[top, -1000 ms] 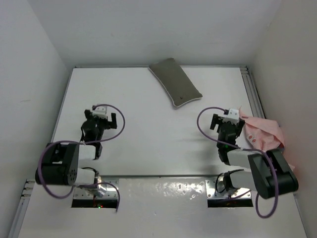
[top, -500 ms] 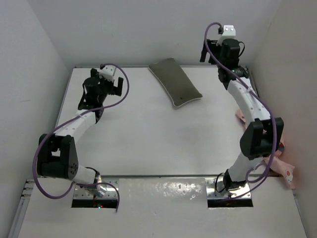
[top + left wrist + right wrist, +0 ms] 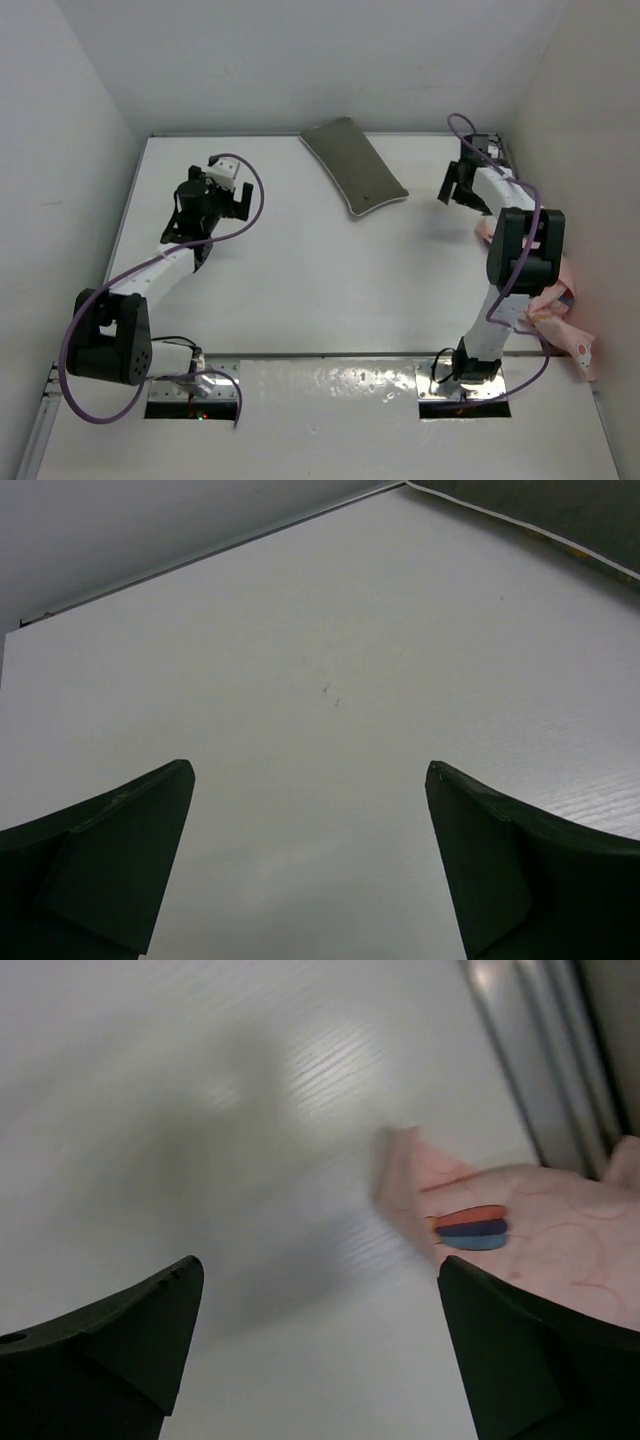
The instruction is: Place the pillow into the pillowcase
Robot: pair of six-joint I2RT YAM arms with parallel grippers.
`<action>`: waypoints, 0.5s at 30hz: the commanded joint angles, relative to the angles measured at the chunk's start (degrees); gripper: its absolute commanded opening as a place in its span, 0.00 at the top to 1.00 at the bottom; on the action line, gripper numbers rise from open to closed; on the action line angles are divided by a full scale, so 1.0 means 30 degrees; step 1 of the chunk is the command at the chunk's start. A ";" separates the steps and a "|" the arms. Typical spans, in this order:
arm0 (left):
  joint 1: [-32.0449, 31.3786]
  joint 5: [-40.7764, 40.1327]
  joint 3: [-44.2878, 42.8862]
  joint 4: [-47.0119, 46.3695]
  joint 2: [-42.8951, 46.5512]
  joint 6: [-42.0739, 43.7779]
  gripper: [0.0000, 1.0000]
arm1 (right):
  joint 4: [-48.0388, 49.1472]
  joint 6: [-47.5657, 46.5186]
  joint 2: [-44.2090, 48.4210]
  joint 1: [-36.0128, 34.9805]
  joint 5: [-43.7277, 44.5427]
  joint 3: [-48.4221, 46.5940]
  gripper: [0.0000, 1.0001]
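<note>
Two apart | pillow [image 3: 355, 172] far-centre | pillowcase [image 3: 560, 1250] beside right rail [image 3: 530, 1050] | right tool [image 3: 320, 1345] nearby

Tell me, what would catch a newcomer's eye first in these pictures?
Probably the grey-olive pillow, lying alone at the far middle of the white table. Next comes the pink pillowcase, bunched along the table's right edge, partly behind the right arm. The left end effector and the right end effector both hang open and empty above the table, the right one close to the pillowcase's far corner.
</note>
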State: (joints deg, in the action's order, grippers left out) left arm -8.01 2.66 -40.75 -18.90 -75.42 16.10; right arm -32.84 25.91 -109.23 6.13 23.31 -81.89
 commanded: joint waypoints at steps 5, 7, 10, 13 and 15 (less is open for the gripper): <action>-0.0143 -0.0475 0.0341 -0.1612 0.0499 0.0464 0.00 | 0.7690 -0.2307 0.0232 -0.5144 -0.6594 -0.1030 0.01; -0.0143 -0.0563 0.0487 -0.1612 0.0850 0.0493 0.00 | 0.8133 -0.2164 -0.0937 -0.6343 -0.6454 -0.3244 0.01; -0.0113 -0.0768 0.0898 -0.1670 0.1260 0.0610 0.00 | 0.6909 -0.1172 -0.4595 -0.7256 -0.4699 -0.8039 0.01; -0.0025 -0.0797 0.1191 -0.1670 0.1670 0.0552 0.00 | 0.4160 -0.0203 -0.8862 -0.7463 -0.3261 -1.2994 0.01; 0.0063 -0.0797 0.1250 -0.1700 0.1818 0.0552 0.00 | 0.3770 -0.0258 -1.0283 -0.7638 -0.2153 -1.4243 0.01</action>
State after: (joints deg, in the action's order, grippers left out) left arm -8.05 0.75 -37.43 -21.19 -72.60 17.37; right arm -15.94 22.96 -132.84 -17.87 10.57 -119.28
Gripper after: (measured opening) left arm 0.996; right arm 0.985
